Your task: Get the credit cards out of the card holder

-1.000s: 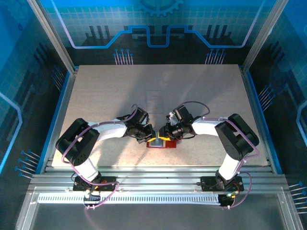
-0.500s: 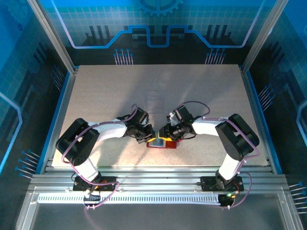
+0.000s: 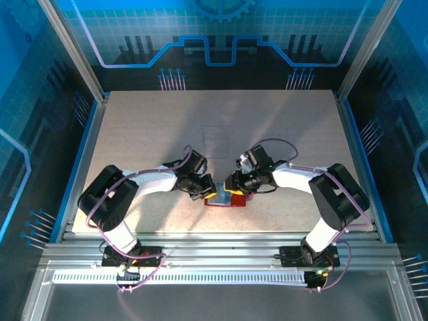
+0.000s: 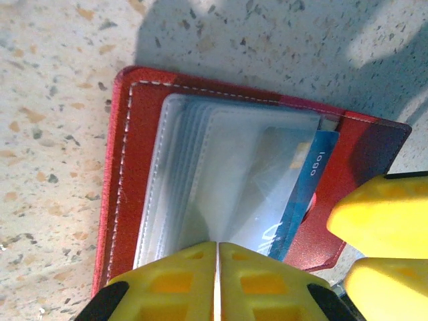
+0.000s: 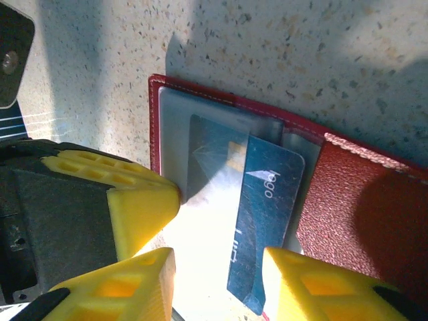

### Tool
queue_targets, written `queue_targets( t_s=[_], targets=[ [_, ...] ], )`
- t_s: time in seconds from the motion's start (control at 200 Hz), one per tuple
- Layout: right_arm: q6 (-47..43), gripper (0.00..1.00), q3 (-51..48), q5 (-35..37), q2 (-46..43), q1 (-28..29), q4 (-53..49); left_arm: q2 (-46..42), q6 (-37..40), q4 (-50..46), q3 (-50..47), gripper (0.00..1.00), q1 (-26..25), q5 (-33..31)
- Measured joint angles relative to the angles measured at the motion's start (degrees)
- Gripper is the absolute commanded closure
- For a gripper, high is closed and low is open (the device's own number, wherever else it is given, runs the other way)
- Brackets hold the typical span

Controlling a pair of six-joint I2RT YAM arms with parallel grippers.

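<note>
- Straddling the blue card (image 5: 264,221), the right gripper (image 5: 219,284) stands partly open, gripping nothing.
- Fingers pressed together, the left gripper (image 4: 217,267) sits at the edge of the clear sleeves (image 4: 221,174), perhaps pinching them.
- The red wallet (image 5: 361,200) lies open on the speckled table (image 5: 267,53), between both grippers.

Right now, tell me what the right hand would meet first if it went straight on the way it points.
Probably the thin blue plastic card, jutting from the clear sleeves of the dark red wallet, between the fingers of the right hand. Depth is unclear, so it might skim over.
</note>
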Motion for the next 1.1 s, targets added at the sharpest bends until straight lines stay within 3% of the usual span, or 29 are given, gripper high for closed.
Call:
queue_targets(
  t_s=[0.335, 1.096],
  targets=[
    [-0.46, 0.66, -0.04, 0.00, -0.02, -1.09, -0.44, -0.74, 1.64, -1.51, 1.46, 0.94, 0.00, 0.02],
    [0.07, 0.75, -3.04, -2.01, 3.06, -1.46, 4.13, 1.20, 3.48, -4.63, 2.51, 0.95, -0.04, -0.92]
  ],
)
